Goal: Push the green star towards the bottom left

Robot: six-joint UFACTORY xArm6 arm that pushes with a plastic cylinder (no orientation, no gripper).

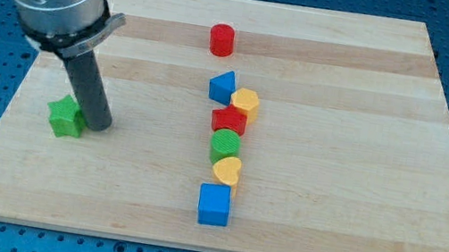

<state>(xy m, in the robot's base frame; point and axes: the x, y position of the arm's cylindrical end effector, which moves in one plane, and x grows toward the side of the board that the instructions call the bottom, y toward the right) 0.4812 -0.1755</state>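
Observation:
The green star (65, 116) lies on the wooden board (343, 118) near the view's left edge, a little below the middle. My tip (99, 126) is down on the board right beside the star's right side, touching it or nearly so. The dark rod rises up and to the left from the tip into the grey arm body at the view's top left.
A column of blocks runs down the board's middle: a red cylinder (222, 40) at the top, then a blue triangle (223, 86), a yellow hexagon (246, 103), a red star (229, 120), a green cylinder (225, 146), a yellow heart (226, 171) and a blue cube (214, 204).

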